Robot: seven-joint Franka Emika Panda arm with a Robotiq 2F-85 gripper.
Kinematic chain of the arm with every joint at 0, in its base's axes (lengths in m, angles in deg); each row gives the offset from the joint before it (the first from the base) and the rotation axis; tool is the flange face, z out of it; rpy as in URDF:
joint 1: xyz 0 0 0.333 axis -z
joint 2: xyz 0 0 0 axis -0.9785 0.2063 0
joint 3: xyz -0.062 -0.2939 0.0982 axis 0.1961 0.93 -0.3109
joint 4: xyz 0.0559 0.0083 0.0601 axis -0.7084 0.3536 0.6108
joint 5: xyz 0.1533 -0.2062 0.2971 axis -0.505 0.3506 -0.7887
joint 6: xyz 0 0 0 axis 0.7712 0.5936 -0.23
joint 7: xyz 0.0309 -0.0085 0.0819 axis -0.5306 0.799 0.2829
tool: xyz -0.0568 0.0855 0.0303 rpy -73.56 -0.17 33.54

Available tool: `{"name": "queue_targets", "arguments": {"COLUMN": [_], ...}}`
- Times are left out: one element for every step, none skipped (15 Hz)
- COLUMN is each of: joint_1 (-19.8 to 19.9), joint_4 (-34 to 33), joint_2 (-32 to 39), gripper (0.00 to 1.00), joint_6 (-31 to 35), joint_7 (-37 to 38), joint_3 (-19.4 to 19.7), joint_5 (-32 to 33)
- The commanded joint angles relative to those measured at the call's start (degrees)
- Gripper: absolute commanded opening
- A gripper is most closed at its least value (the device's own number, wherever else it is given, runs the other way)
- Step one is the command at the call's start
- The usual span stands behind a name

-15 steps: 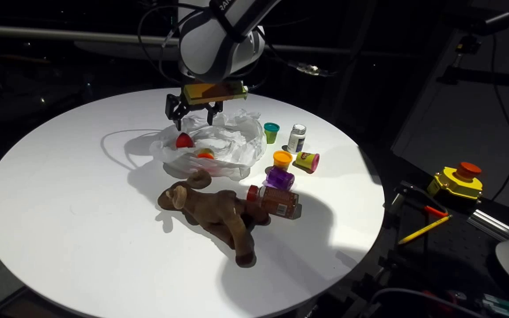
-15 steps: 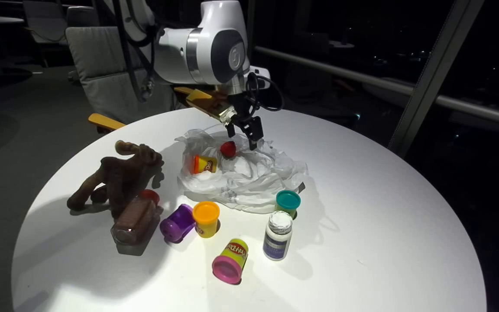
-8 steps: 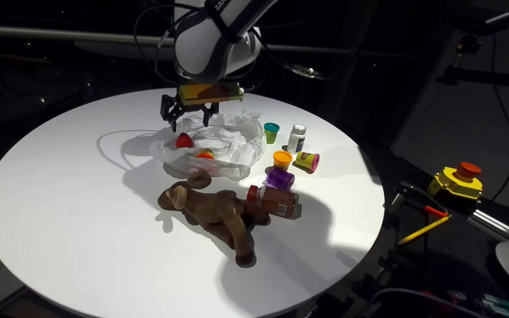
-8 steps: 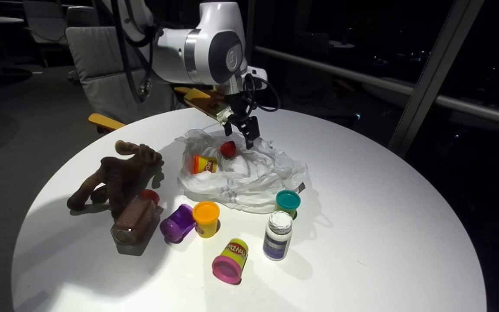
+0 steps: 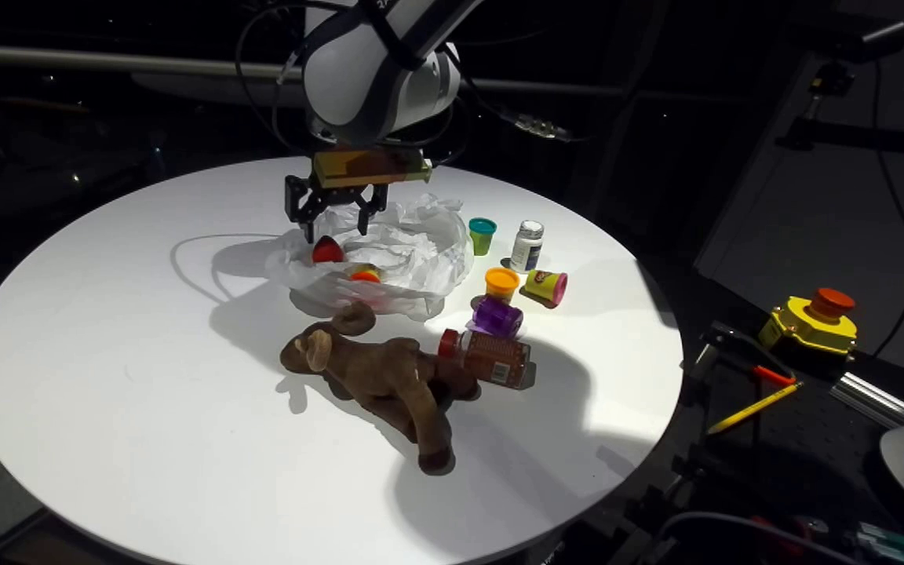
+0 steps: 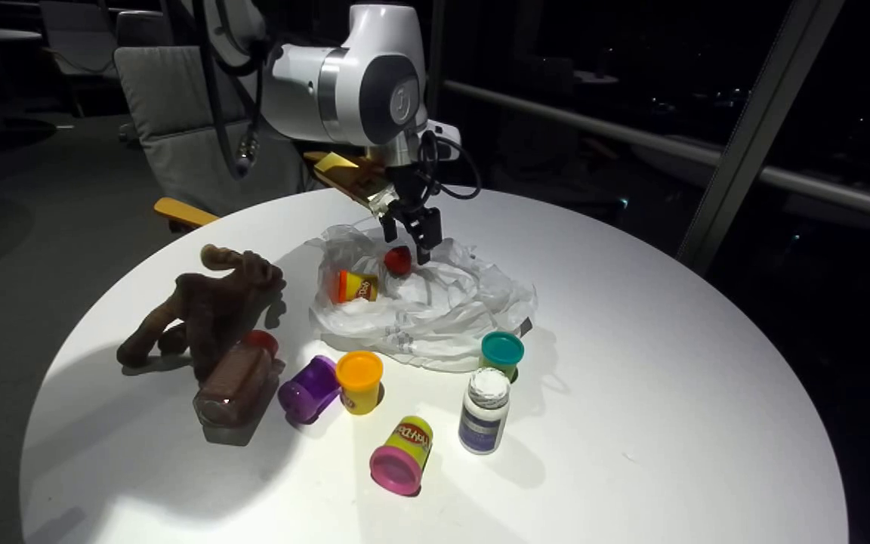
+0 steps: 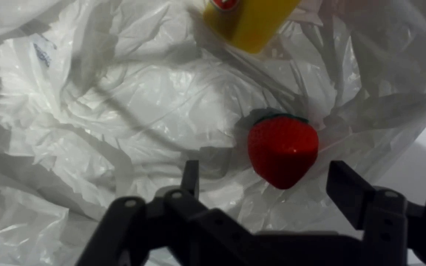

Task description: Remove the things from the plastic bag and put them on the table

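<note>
Jaws standing wide above the strawberry (image 5: 328,249)

In an exterior view, the gripper (image 5: 337,231) is hanging over the plastic bag (image 5: 421,263), which is lying crumpled towards the far edge of the table (image 5: 146,431), and those jaws are gripping nothing! The strawberry is lying among the folds just below, and film is veiling the bottom of the red-orange-lidded tub (image 5: 365,275) near it. The purple container (image 5: 497,316) is hiding the base of the orange-lidded tub (image 5: 501,280).

In an exterior view, the white bottle (image 6: 484,419) is covering the lower part of the teal-lidded tub (image 6: 502,348), just beside the bag! The pink-lidded tub (image 6: 402,457) is lying closest to the near edge. Over towards the left edge, the brown plush animal (image 6: 212,298) is lying in shadow, and whether it's touching the red-capped bottle (image 6: 235,381), I can't tell.

To the wrist view: the jaws are standing well apart, the strawberry showing between them, its tip lying in shade. Whether they're reaching down to its level, I can't tell. The red-orange-lidded tub is being cut off at the top, and the bag's blue print (image 7: 42,55) is blurring past reading.
</note>
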Motion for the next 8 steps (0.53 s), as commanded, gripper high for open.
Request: {"name": "queue_targets", "arguments": {"joint_1": [1.0, 1.0, 1.0, 1.0, 1.0, 1.0, 1.0, 1.0], "joint_4": [-2.0, -2.1, -2.3, -2.5, -2.7, -2.8, -3.2, -3.3], "joint_2": [0.8, 0.9, 1.1, 1.2, 1.4, 1.5, 1.6, 1.6], "gripper": [0.58, 0.49, 0.42, 0.36, 0.27, 0.20, 0.19, 0.48], "joint_6": [-2.0, -2.3, -2.7, -3.0, -3.3, -3.4, -3.9, -4.2], "joint_7": [-1.5, -1.5, -1.5, -1.5, -1.7, -1.7, -1.7, -1.7], "joint_3": [-1.2, -1.3, -1.4, -1.5, -1.7, -1.7, -1.7, -1.8], "joint_5": [-1.7, -1.6, -1.6, -1.6, -1.7, -1.7, -1.6, -1.6]}}
